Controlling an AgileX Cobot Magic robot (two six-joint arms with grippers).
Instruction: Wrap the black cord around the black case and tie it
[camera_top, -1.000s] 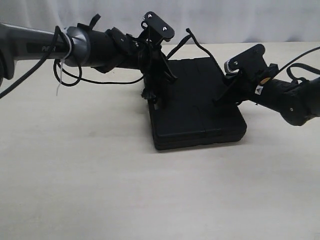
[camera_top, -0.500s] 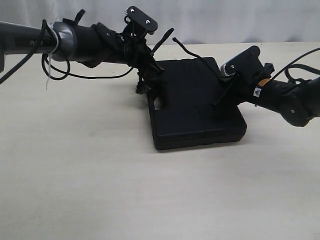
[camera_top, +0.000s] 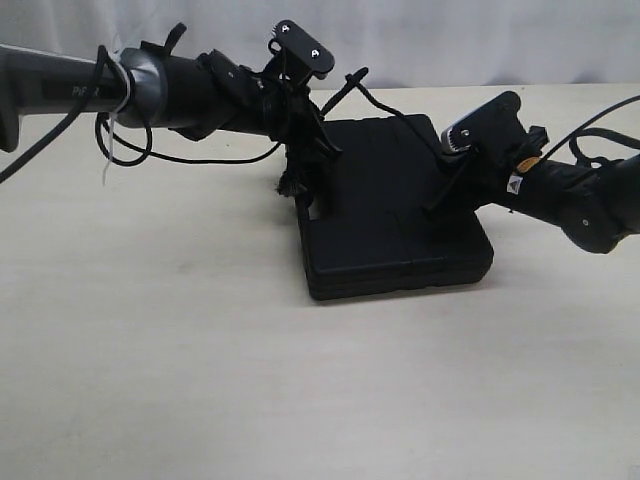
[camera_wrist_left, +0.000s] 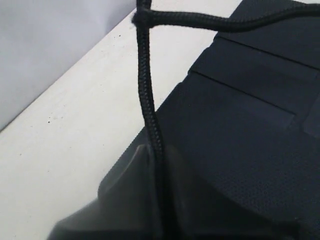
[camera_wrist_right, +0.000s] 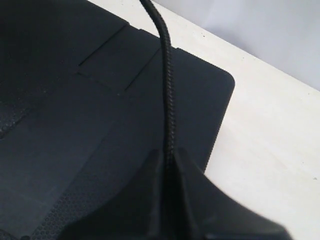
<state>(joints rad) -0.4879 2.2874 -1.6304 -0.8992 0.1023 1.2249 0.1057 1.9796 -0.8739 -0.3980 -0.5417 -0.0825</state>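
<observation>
Exterior view shows one black case (camera_top: 400, 230) — a flat, round-cornered slab of matte moulded plastic — lying on a pale, faintly speckled table (camera_top: 200, 380), with two grippers over it. One black cord (camera_top: 405, 118), thin and braided, arches in the air above the far part of the case. It runs from the left gripper (camera_top: 318, 185) at the case's left edge to the right gripper (camera_top: 440, 195) over its right side. A frayed tuft (camera_top: 290, 186) hangs just beside the left gripper. In the left wrist view the left gripper (camera_wrist_left: 157, 165) is pressed together on the cord (camera_wrist_left: 145, 85), whose woven ribbing shows clearly. One knot (camera_wrist_left: 141, 17) sits where the strand turns to run across above the case (camera_wrist_left: 240, 140), whose lid has a fine pebbled grain and shallow stepped panels. In the right wrist view the right gripper (camera_wrist_right: 168, 160) likewise pinches the cord (camera_wrist_right: 167, 85) between its two dark tapering fingers (camera_wrist_right: 140, 200), above the case (camera_wrist_right: 75, 100) near a rounded corner.
</observation>
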